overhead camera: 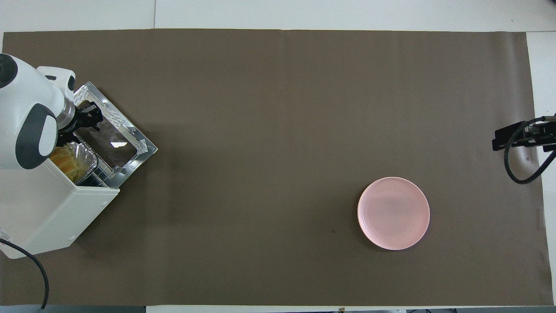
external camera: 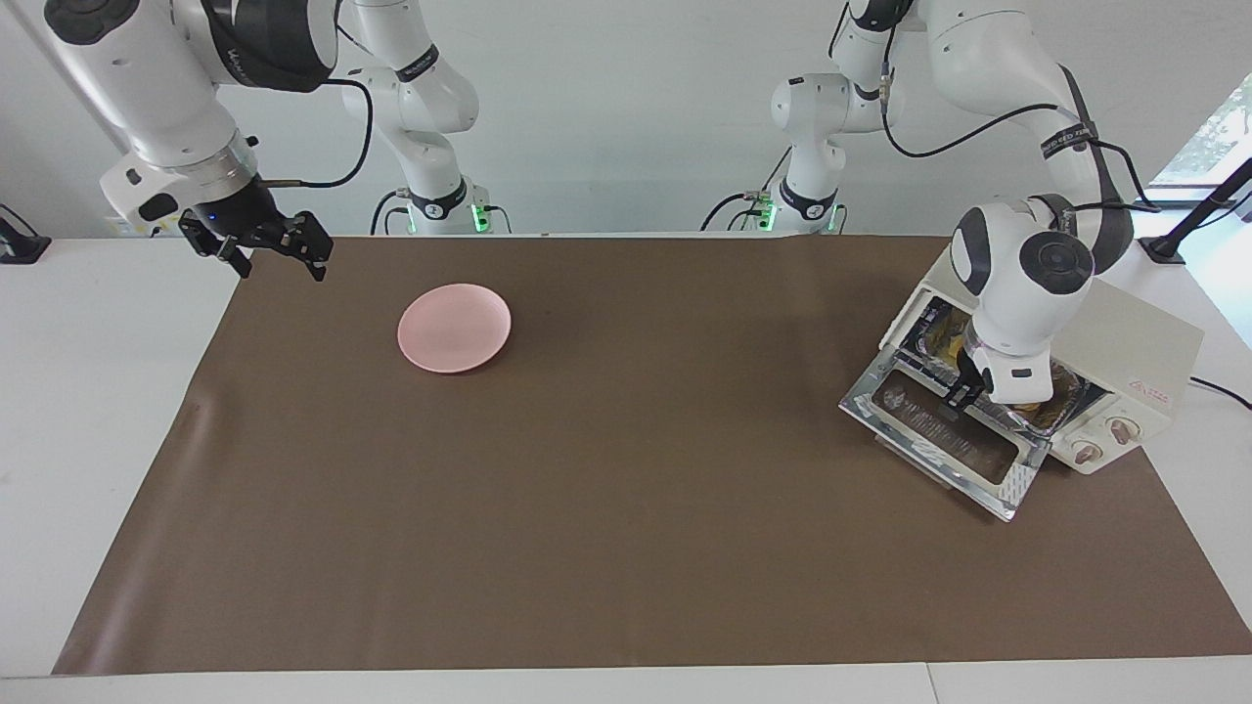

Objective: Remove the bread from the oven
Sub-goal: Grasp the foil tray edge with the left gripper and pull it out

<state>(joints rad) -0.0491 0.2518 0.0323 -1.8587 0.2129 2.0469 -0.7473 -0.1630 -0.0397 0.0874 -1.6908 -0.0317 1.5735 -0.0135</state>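
Observation:
The cream-white oven (external camera: 1140,342) (overhead camera: 43,208) stands at the left arm's end of the table, its glass door (external camera: 939,440) (overhead camera: 117,139) dropped flat. In its mouth a crinkled foil tray (overhead camera: 84,157) holds the golden bread (overhead camera: 64,160) (external camera: 944,338), mostly hidden by the arm in the facing view. My left gripper (external camera: 961,393) (overhead camera: 89,119) hangs low over the door's inner edge, right at the foil tray's rim; whether it touches the rim I cannot tell. My right gripper (external camera: 279,262) (overhead camera: 499,141) waits open and empty in the air at the right arm's end.
A round pink plate (external camera: 454,328) (overhead camera: 393,213) lies on the brown mat (external camera: 606,508) toward the right arm's end. The oven's two knobs (external camera: 1103,440) face away from the robots. A black cable (overhead camera: 26,269) trails from the oven.

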